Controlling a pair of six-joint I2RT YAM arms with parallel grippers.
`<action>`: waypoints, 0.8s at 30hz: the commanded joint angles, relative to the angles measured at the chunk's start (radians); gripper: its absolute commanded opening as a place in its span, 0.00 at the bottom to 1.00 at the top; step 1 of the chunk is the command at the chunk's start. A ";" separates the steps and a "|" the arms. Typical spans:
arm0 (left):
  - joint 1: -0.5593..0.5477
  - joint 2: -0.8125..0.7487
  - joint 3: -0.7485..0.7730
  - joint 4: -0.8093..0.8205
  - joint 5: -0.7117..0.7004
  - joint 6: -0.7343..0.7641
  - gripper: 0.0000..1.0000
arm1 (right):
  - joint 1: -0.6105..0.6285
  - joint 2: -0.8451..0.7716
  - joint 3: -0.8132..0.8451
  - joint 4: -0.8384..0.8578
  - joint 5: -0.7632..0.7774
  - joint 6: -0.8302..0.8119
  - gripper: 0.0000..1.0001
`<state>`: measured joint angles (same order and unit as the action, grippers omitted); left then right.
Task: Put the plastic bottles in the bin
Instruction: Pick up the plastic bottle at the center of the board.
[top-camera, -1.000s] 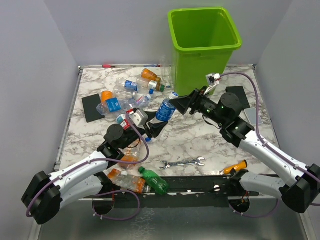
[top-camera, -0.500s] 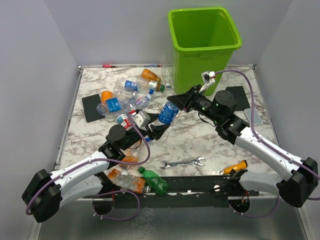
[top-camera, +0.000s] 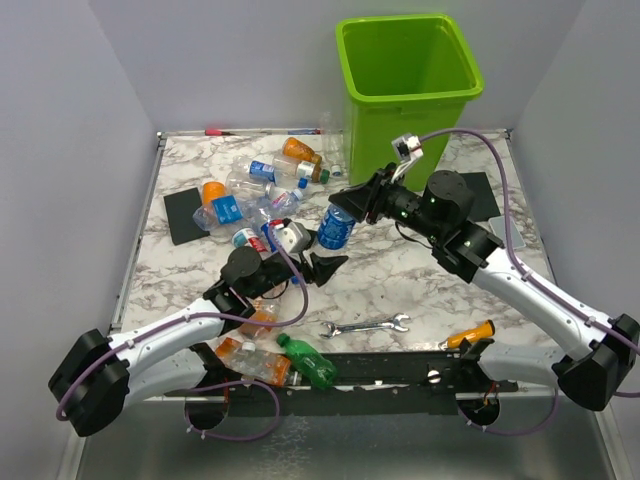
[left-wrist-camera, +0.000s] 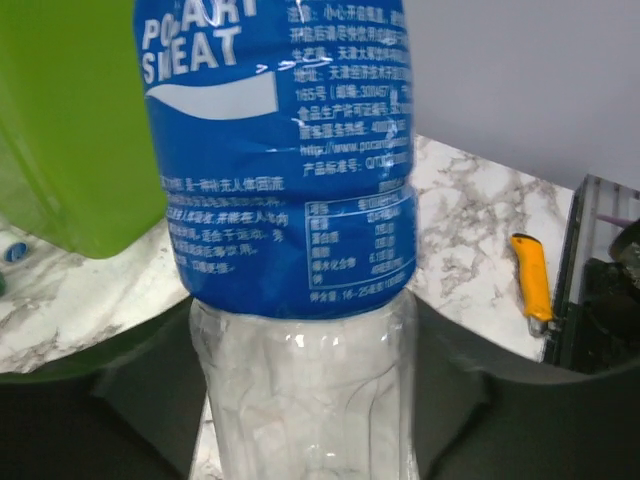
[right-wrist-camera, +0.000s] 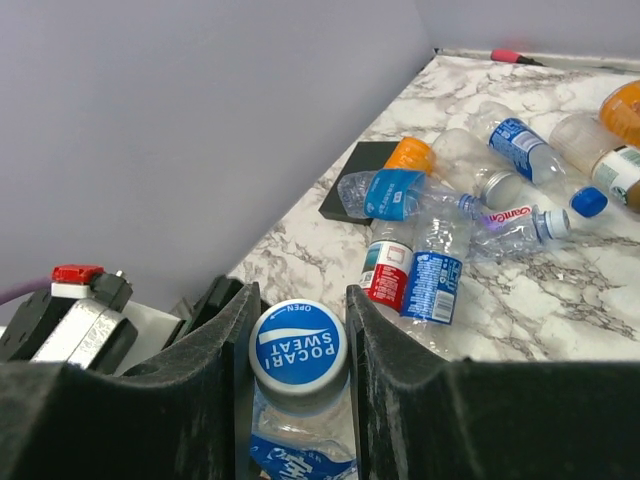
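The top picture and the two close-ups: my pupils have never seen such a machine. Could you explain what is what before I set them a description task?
Two robot arms are bolted to a marbled table. The wide picture comes from a camera above them; each close-up comes from a camera on one wrist. The right gripper is shut on a blue-labelled bottle, near its cap. The left gripper is open, close to that bottle's base. Other bottles lie at the far left, a wrench and a screwdriver near the arms' bases, and a green bin stands at the far edge.
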<state>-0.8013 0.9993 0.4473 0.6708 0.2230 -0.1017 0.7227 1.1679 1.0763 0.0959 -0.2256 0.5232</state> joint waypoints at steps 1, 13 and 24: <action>-0.010 0.019 0.028 -0.014 0.030 -0.003 0.57 | 0.043 0.032 0.059 -0.055 -0.069 -0.023 0.00; -0.024 -0.009 0.009 0.009 -0.031 0.008 0.31 | 0.064 -0.042 0.003 -0.026 0.074 0.073 0.70; -0.025 -0.050 -0.025 0.085 -0.071 -0.023 0.28 | 0.064 -0.083 -0.201 0.338 0.095 0.215 0.65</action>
<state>-0.8223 0.9779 0.4374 0.6750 0.1833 -0.1116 0.7799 1.0756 0.8932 0.3046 -0.1558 0.6907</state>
